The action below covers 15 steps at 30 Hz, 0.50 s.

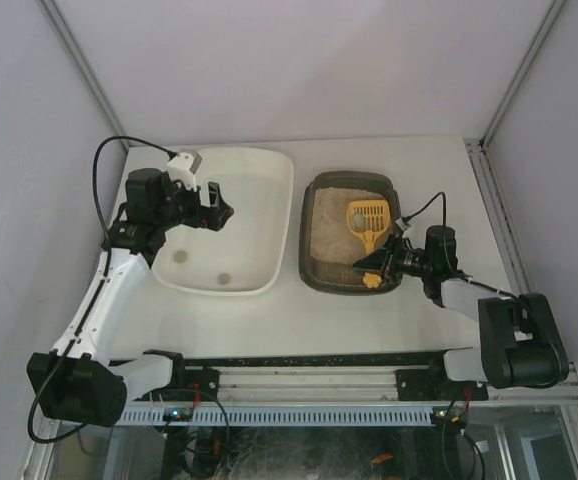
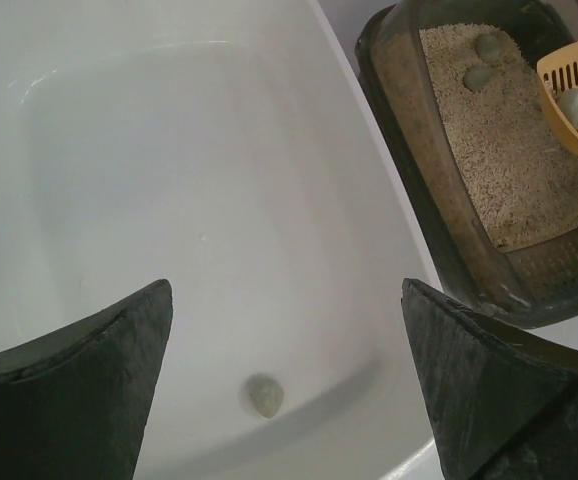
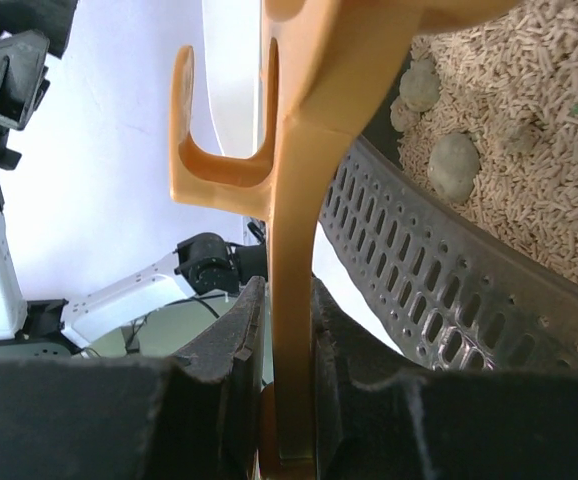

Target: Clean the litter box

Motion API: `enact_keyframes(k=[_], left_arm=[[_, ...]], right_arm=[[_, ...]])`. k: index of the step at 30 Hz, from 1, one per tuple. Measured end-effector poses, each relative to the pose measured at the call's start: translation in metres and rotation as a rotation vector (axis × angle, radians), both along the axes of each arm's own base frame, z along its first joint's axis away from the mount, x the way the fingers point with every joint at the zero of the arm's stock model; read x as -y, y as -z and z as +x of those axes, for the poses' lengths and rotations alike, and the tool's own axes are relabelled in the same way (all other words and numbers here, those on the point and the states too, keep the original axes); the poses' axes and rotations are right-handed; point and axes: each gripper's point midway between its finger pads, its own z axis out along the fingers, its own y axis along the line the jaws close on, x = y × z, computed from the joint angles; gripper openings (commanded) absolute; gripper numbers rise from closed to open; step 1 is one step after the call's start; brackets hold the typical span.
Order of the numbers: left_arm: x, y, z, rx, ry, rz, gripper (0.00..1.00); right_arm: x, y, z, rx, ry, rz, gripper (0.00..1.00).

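The dark litter box [image 1: 315, 268] with pale sandy litter sits right of centre; it also shows in the left wrist view [image 2: 401, 150] and the right wrist view [image 3: 439, 290]. My right gripper [image 1: 389, 255] is shut on the handle of a yellow slotted scoop [image 1: 367, 220], [image 3: 294, 250], whose head lies over the litter with a grey clump [image 2: 572, 106] in it. More grey clumps [image 3: 454, 165] lie on the litter. My left gripper [image 1: 219, 213] is open and empty above the white tub [image 1: 281, 190], where two clumps [image 1: 224, 278] lie; one of them shows in the left wrist view [image 2: 264, 395].
White walls enclose the table on three sides. A metal rail [image 1: 299, 385] runs along the near edge between the arm bases. The tub and litter box stand close side by side.
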Motion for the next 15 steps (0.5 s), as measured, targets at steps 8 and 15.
enact_keyframes(k=[8,15], left_arm=[[0.002,0.008,-0.003,0.002,0.027,0.007,1.0],[0.008,0.028,-0.012,-0.045,0.066,-0.007,1.0]], right_arm=[[0.002,0.004,-0.002,0.005,-0.004,-0.015,0.0],[-0.015,0.003,-0.014,0.011,-0.065,-0.022,0.0]])
